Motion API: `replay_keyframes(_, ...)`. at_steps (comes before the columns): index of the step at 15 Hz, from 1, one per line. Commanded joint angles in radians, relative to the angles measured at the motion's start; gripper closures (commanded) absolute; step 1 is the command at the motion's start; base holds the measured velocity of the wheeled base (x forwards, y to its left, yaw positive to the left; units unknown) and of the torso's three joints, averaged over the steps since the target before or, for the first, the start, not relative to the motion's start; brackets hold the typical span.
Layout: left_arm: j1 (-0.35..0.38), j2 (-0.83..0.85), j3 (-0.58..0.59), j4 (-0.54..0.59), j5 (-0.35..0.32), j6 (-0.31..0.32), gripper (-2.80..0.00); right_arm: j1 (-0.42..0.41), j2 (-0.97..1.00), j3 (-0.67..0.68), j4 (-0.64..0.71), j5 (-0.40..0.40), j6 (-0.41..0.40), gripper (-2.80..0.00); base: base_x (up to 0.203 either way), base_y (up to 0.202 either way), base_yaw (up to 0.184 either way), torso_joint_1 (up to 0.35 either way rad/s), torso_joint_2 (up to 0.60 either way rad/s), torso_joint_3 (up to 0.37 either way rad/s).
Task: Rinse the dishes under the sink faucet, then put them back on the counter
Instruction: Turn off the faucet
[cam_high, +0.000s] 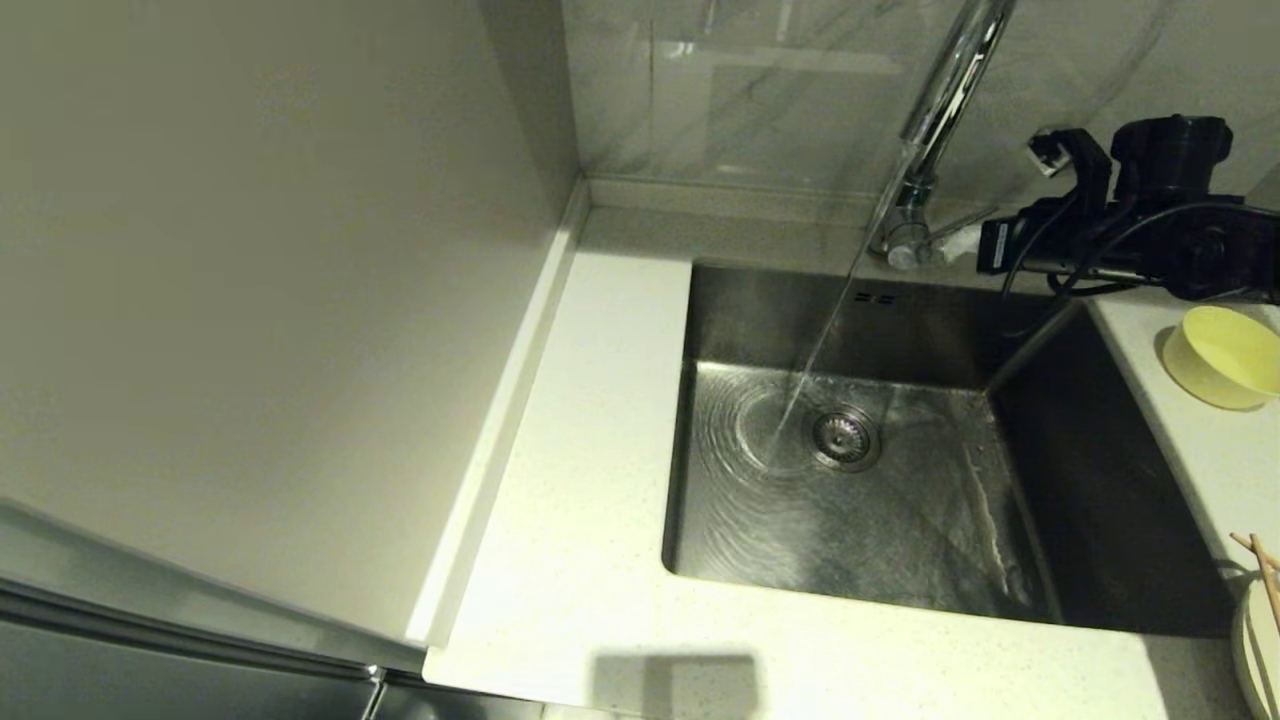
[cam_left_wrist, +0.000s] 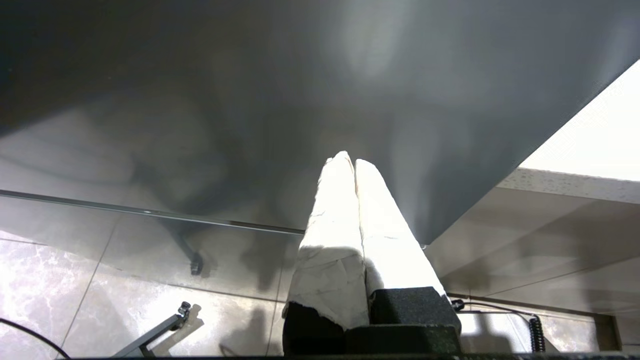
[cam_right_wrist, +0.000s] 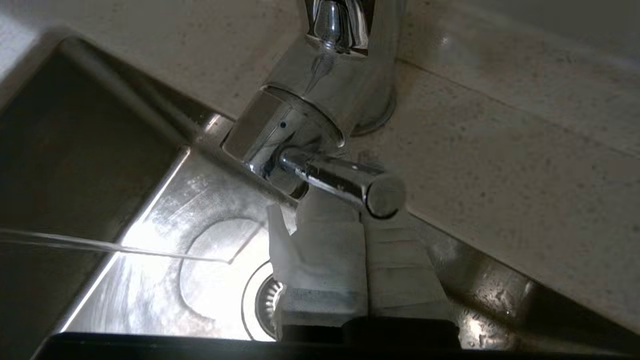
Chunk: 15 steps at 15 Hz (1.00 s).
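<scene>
Water streams from the faucet (cam_high: 940, 110) into the sink (cam_high: 700, 330). The right gripper (cam_right_wrist: 362, 210), clenched and empty, sits under the faucet's lever (cam_right_wrist: 345, 180). The yellow bowl (cam_high: 1225, 355) stands on the tabletop (cam_high: 590, 500) right of the faucet; the left gripper (cam_left_wrist: 354, 162) hangs clenched, away from it.

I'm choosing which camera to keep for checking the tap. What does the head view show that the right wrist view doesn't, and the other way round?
Only the head view shows the pale yellow bowl on the counter right of the sink, the chopsticks over the plate at the right edge, and the faucet's tall spout.

Only the right wrist view shows, close up, the right gripper, shut, just under the tip of the lever handle.

Both show the faucet base, the running water, the sink and its drain strainer.
</scene>
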<state>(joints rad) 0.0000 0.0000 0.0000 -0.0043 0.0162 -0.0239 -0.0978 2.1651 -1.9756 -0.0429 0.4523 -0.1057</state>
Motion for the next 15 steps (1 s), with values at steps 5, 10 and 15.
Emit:
replay_keyframes(5,0.000,-0.002,0.000,0.000,0.001,-0.001,0.00,0.006,0.025,-0.003,-0.022,0.002,0.014,0.00,0.000,0.000,0.000,0.000,0.00,0.000)
replay_keyframes(10,0.000,-0.002,0.000,0.000,0.001,-0.001,0.00,-0.012,0.010,-0.001,-0.016,0.001,0.014,0.00,0.000,0.000,0.000,0.000,0.00,0.000)
replay_keyframes(15,0.000,-0.002,0.000,0.000,0.001,-0.001,0.00,-0.042,-0.017,0.023,0.004,0.011,0.005,0.00,0.000,0.000,0.000,0.000,0.00,0.000)
